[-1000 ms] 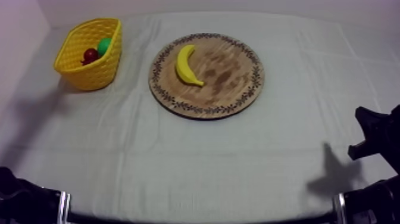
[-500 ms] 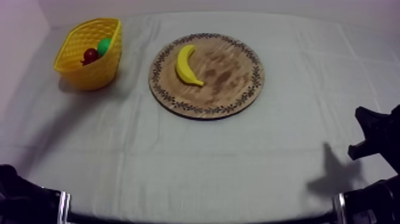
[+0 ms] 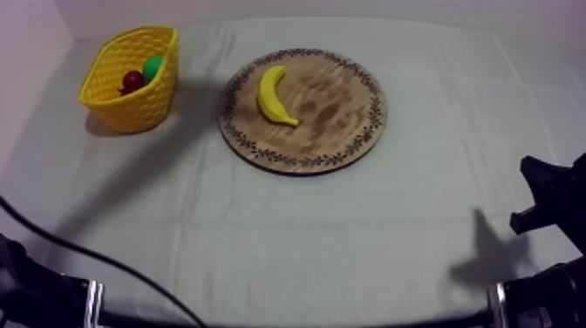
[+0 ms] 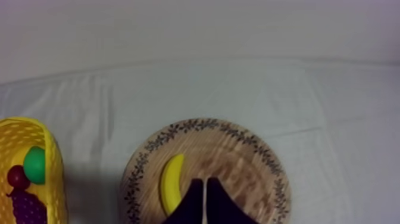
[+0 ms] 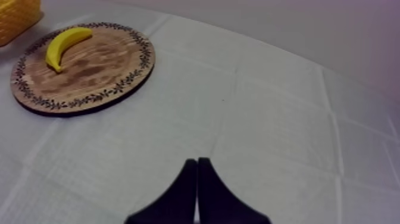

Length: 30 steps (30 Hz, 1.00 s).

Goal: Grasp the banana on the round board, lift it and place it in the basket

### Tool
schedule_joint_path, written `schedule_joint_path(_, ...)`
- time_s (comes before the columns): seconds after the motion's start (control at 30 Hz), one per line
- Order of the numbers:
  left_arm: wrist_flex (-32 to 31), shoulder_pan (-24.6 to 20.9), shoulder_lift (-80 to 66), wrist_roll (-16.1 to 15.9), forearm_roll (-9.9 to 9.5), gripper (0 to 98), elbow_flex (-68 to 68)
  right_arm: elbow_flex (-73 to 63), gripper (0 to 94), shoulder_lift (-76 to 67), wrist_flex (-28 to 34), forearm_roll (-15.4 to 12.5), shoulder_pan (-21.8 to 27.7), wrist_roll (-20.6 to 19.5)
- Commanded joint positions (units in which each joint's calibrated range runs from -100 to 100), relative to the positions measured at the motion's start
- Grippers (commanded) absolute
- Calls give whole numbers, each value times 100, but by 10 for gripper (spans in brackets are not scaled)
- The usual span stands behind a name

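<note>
The reach for the banana (image 3: 275,96) is the step in hand, and no grasp has been made. It lies loose on the round wooden board (image 3: 340,118), curved, on the 9 o'clock side of the board's face and inside the patterned rim.

The yellow basket (image 3: 131,112) stands at about 10 o'clock from the board, near it but apart. It holds a small red fruit (image 3: 132,80) and a green fruit (image 3: 153,66) that is likely the pear. The left wrist view also shows a bunch of grapes (image 4: 27,208) low inside it.

The left jaws are closed on nothing, their two black fingers (image 4: 191,205) lying together as a narrow wedge. From the wrist camera that wedge lines up with the board, its tip just beside the banana's near end, though still well above the board.

The right jaws are likewise closed and empty, fingers (image 5: 187,190) together over bare tabletop (image 3: 305,235). The right arm (image 3: 545,196) sits at the 4 o'clock edge, well apart from the board.

By my reading the left side is the one at work — it is nearer both banana and basket. The next move calls for parting the jaws, coming down across the banana's middle, closing and lifting. Then it must carry toward 10 o'clock and release over the basket's mouth — above the fruit already there.
</note>
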Motion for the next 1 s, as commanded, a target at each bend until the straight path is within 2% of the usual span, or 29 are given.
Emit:
schedule_joint_path(0.0, 76, 14, 411, -16, -64, 0, -76, -3, 3, 0, -3, 0, 0, -1)
schedule_joint_path(0.13, 277, 19, 800, 40, -146, 0, -287, -3, 3, 0, -3, 0, 0, -1)
schedule_joint_path(0.37, 369, -39, 1079, 156, -118, 10, -560, -3, 3, 0, -3, 0, 0, -1)
schedule_joint_path(0.4, 368, -43, 1092, 148, -107, 57, -594, -3, 3, 0, -3, 0, 0, -1)
schedule_joint_path(0.5, 552, -30, 1117, 219, -26, 405, -689, -3, 3, 0, -3, 0, 0, -1)
schedule_joint_path(0.6, 771, -11, 1124, 140, 145, 595, -714, -3, 3, 0, -3, 0, 0, -1)
schedule_joint_path(0.73, 943, -3, 1106, 58, 286, 699, -679, -3, 3, 0, -3, 0, 0, -1)
schedule_joint_path(0.97, 1104, -4, 1083, 13, 381, 746, -632, -3, 3, 0, -3, 0, 0, -1)
